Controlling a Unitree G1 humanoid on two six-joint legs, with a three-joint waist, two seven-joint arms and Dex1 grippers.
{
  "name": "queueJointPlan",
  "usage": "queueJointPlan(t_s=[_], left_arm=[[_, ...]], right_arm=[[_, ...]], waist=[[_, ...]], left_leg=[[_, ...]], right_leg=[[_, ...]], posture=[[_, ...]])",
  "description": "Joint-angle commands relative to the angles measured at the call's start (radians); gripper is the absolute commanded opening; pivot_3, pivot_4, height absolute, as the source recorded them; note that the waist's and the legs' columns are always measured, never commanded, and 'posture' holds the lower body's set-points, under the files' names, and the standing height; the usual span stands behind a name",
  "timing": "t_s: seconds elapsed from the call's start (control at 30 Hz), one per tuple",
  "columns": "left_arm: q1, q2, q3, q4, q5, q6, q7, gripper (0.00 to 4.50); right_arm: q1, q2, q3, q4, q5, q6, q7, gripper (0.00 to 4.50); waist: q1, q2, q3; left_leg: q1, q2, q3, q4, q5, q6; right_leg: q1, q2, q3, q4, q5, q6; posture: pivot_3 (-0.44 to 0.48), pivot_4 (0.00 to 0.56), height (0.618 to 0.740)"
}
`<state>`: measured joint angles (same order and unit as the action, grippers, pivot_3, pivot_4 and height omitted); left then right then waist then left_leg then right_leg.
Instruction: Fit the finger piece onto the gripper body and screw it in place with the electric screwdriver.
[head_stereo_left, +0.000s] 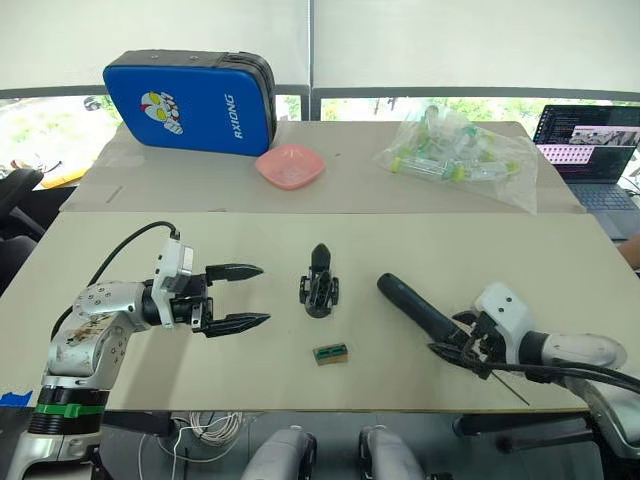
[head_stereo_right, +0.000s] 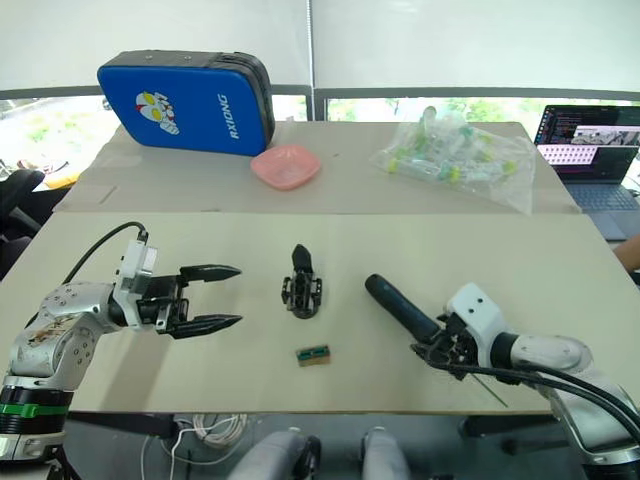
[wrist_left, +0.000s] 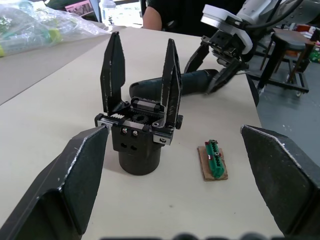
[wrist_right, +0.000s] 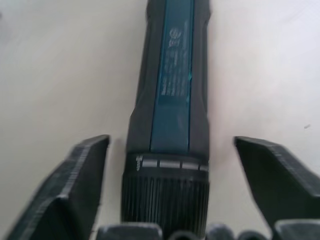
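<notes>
The gripper body (head_stereo_left: 320, 288) stands upright mid-table with two pointed black fingers (wrist_left: 114, 70) rising from it side by side. One of them is the finger piece; I cannot tell which. My left gripper (head_stereo_left: 265, 294) hovers open to its left, pointing at it, a short gap away. The electric screwdriver (head_stereo_left: 412, 298) lies flat on the table to the right, its thin bit (head_stereo_left: 512, 390) toward the front edge. My right gripper (head_stereo_left: 452, 336) is open, its fingers (wrist_right: 75, 185) on either side of the screwdriver's ribbed collar (wrist_right: 165, 192) with gaps on both sides.
A small green part on a brown card (head_stereo_left: 330, 353) lies in front of the gripper body. On the rear table sit a blue case (head_stereo_left: 190, 100), a pink bowl (head_stereo_left: 290, 166) and a plastic bag of tubes (head_stereo_left: 460, 152), with a laptop (head_stereo_left: 590, 140) beyond the table's right edge.
</notes>
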<state>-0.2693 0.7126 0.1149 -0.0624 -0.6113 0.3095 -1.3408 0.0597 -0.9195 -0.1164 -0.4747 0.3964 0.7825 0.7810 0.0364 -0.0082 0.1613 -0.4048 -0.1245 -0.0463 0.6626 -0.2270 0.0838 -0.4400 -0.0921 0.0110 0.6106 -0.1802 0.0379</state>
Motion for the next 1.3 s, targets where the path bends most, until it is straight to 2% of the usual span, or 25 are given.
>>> queueJointPlan(t_s=[0.03,0.23,0.3,0.37,0.47,0.67,0.8,1.03,1.3], left_arm=[[-0.004,0.005,0.026,-0.043,-0.03,0.012,0.012,4.5],[-0.008,0.022,0.012,-0.029,-0.023,0.007,-0.011,4.5],[-0.014,0.031,-0.004,-0.025,-0.018,0.01,-0.033,4.5],[-0.016,0.032,-0.016,-0.022,-0.01,0.002,-0.047,4.5],[-0.019,0.026,-0.033,-0.021,0.003,-0.013,-0.052,4.5],[-0.017,0.014,-0.059,-0.052,0.004,-0.006,-0.046,4.5],[-0.011,0.013,-0.062,-0.059,0.004,-0.001,-0.046,4.5],[0.006,0.012,-0.06,-0.069,-0.001,0.004,-0.042,4.5],[0.021,-0.004,-0.062,-0.079,0.006,-0.008,-0.025,4.5]], right_arm=[[-0.005,-0.069,-0.069,-0.078,0.037,0.078,0.028,4.48],[-0.156,-0.226,-0.049,-0.131,0.117,0.34,0.045,4.48],[-0.272,-0.329,0.025,-0.14,0.185,0.538,0.083,4.48],[-0.417,-0.365,0.101,-0.137,0.252,0.696,0.111,4.48],[-0.58,-0.39,0.267,-0.132,0.243,0.747,0.108,4.48],[-0.798,-0.287,0.511,-0.065,0.204,0.815,0.053,4.48],[-0.907,-0.252,0.684,-0.011,0.143,0.77,0.049,4.48],[-0.979,-0.218,0.88,0.043,0.071,0.703,0.085,4.48],[-1.064,-0.152,0.999,0.18,-0.034,0.626,0.14,4.48]], waist=[[0.001,0.0,0.0],[-0.006,0.0,0.0],[-0.008,0.0,0.0],[-0.012,0.0,0.0],[-0.018,0.0,0.0],[-0.024,-0.001,0.0],[-0.024,-0.001,0.0],[-0.025,-0.001,0.0],[-0.027,-0.001,0.0]], left_leg=[[0.0,0.0,0.0,0.0,0.0,0.0],[0.0,0.0,0.001,0.0,0.0,0.0],[0.0,0.001,0.0,0.0,0.0,0.0],[-0.001,0.001,0.0,0.0,0.0,0.0],[-0.002,0.002,0.0,0.0,-0.001,0.001],[-0.005,0.0,0.001,0.001,-0.002,0.003],[-0.006,0.0,0.001,0.001,-0.001,0.002],[-0.01,0.0,0.001,0.002,0.0,0.001],[-0.01,0.0,0.001,0.004,0.0,0.001]], right_leg=[[0.0,0.0,0.0,0.0,0.0,0.0],[0.0,0.0,0.0,0.0,0.0,0.0],[0.0,0.0,0.0,0.0,0.0,0.0],[0.0,-0.001,-0.001,0.0,-0.001,-0.001],[-0.001,-0.001,-0.001,-0.002,-0.001,-0.001],[-0.003,-0.002,0.0,-0.002,0.0,0.0],[-0.005,-0.002,0.0,-0.001,0.0,0.0],[-0.015,-0.002,0.0,0.001,0.0,-0.001],[-0.015,-0.001,0.0,0.002,0.001,-0.001]], posture=[[0.0,0.15,0.74],[0.0,0.15,0.74],[0.0,0.15,0.74],[0.0,0.15,0.74],[0.0,0.15,0.74],[0.0,0.15,0.74],[0.0,0.15,0.74],[0.0,0.15,0.74],[0.0,0.15,0.74]])
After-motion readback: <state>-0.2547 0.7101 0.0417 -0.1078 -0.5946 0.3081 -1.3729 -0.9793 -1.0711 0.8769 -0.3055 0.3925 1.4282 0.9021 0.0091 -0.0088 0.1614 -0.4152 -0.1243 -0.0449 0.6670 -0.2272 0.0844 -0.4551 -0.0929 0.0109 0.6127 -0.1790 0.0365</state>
